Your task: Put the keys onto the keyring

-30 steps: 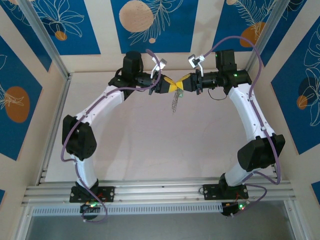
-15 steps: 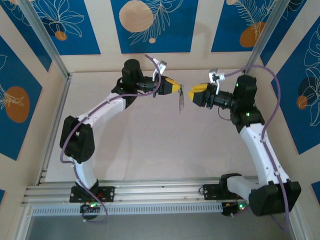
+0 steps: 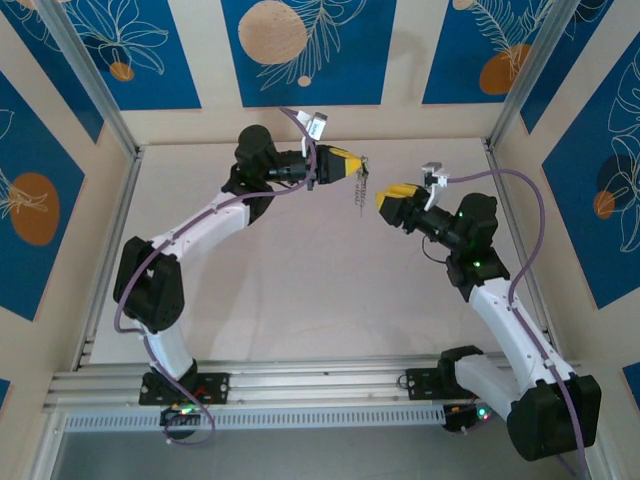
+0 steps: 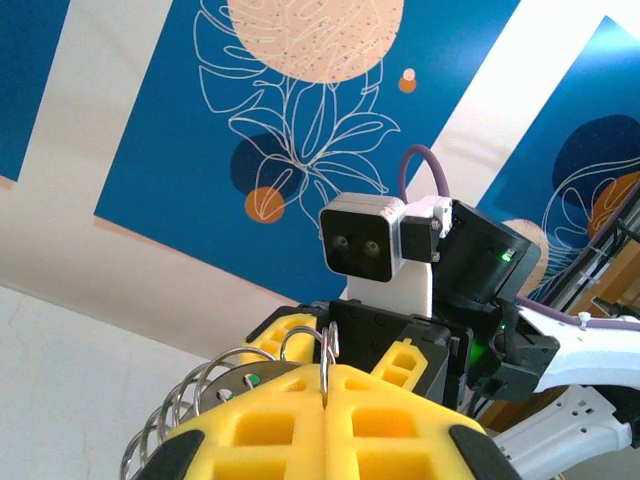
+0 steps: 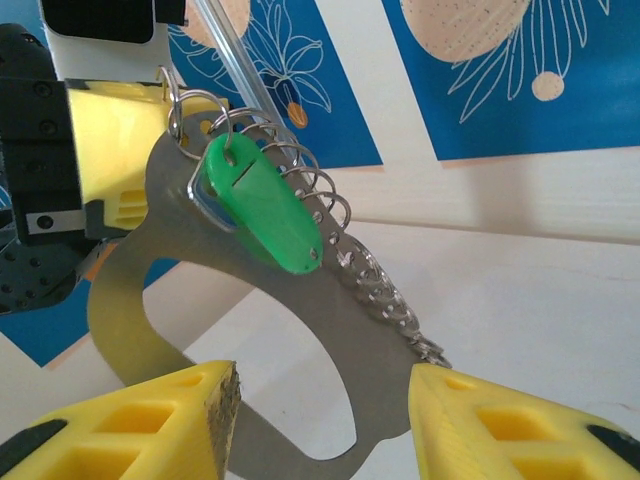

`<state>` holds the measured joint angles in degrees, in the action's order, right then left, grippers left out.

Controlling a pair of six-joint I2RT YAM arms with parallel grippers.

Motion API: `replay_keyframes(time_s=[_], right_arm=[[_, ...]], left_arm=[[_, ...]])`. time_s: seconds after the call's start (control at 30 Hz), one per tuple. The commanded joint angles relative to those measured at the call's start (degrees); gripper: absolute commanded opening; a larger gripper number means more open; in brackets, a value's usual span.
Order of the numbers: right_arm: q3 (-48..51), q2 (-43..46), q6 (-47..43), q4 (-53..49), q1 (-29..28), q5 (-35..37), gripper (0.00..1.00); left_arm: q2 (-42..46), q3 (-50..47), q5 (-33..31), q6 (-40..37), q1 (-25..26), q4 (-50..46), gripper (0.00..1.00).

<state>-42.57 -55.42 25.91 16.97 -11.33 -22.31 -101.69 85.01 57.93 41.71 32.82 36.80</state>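
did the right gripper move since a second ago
Yes. The right gripper has pulled away from the back wall, toward the near edge of the table and slightly right. It now sits apart from the left gripper.

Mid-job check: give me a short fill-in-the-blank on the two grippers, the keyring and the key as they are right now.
1. The left gripper is ___ on the keyring.
2. The right gripper stands ___, apart from the keyring and holding nothing.
3. The key hanging on a ring of the keyring has a ___ head.
Missing words: shut; open; green.
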Motion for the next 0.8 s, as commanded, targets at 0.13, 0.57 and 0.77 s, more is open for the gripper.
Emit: replay_keyframes(time_s=[0.13,0.57,0.77], right_arm=[[-5.2,-2.4,-3.5,1.9,-3.2,2.8,0.49],[-10.9,-7.0,-7.6,-1.6,-4.3,1.1,0.38],[-10.6,-6.9,-8.6,-3.0,-4.2,-1.3,0.09]], left_arm=[[2.2,-0.2,-0.7,0.3,1.6,-0.5,0.0],[2.3,-0.1,0.5,0.9,2.9,0.1,0.0],[2.0,0.1,0.5,1.9,2.9,0.8,0.0]])
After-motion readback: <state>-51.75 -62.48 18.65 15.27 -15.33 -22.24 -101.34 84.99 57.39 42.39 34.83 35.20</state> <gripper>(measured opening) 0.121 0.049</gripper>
